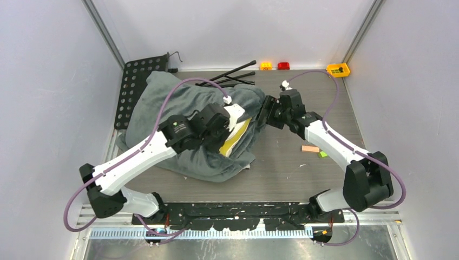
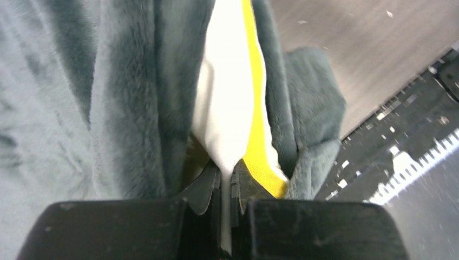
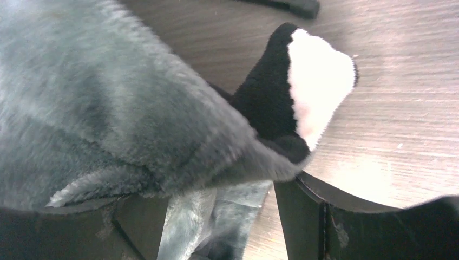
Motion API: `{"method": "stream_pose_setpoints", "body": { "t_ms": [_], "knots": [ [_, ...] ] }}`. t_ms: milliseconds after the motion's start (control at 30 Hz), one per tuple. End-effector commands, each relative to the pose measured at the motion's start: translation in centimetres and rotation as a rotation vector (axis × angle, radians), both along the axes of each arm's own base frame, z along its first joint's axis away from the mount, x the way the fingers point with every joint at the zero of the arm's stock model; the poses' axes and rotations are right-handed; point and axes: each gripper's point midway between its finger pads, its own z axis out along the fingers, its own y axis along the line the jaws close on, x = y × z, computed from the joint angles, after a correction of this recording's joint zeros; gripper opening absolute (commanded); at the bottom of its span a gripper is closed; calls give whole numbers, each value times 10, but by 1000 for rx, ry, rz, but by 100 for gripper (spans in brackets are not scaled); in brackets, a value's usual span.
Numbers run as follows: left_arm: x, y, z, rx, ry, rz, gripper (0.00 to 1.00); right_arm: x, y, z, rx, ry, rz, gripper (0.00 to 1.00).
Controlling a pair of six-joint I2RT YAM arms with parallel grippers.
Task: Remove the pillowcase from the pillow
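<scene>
The dark grey-teal pillowcase (image 1: 178,103) lies crumpled left of the table's middle. Its mouth gapes, and the white pillow (image 1: 238,135) with its yellow side band pokes out there. My left gripper (image 1: 234,127) is at that mouth. In the left wrist view the left gripper (image 2: 226,179) is shut on a thin fold of the pillow (image 2: 230,108), with pillowcase (image 2: 124,108) plush on both sides. My right gripper (image 1: 266,116) sits at the pillowcase's right edge. In the right wrist view the right gripper (image 3: 216,211) is open, and pillowcase (image 3: 108,108) fabric drapes loosely across it. The black-and-white inner edge (image 3: 308,81) sticks up.
A black perforated panel (image 1: 138,89) leans at the back left. Black stand legs (image 1: 233,76) lie behind the pillowcase. Small orange (image 1: 265,65), red (image 1: 283,65) and yellow (image 1: 338,69) blocks line the back edge. An orange piece (image 1: 310,148) and a green one (image 1: 323,154) lie near the right arm.
</scene>
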Motion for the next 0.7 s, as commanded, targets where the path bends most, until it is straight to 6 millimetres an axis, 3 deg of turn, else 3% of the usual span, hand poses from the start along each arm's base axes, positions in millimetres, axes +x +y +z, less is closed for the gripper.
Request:
{"method": "stream_pose_setpoints", "body": {
  "t_ms": [0,167,333,433,567,667],
  "knots": [
    [-50,-19,41,-187,76,-273,0,35,-18,29,1,-66,-63,72],
    [-66,-24,59,-290,70,-361,0,61,-34,10,-31,5,-97,71],
    [-85,-29,82,-402,49,-481,0,67,-15,-10,10,57,-23,71],
    [-79,-28,86,-410,14,-452,0,64,-12,-16,19,65,-9,71],
    [-50,-20,69,-311,-23,-306,0,52,-18,-2,1,51,1,72],
    [-41,-20,62,-273,-17,-262,0,31,-27,28,-26,7,26,74]
  ]
}}
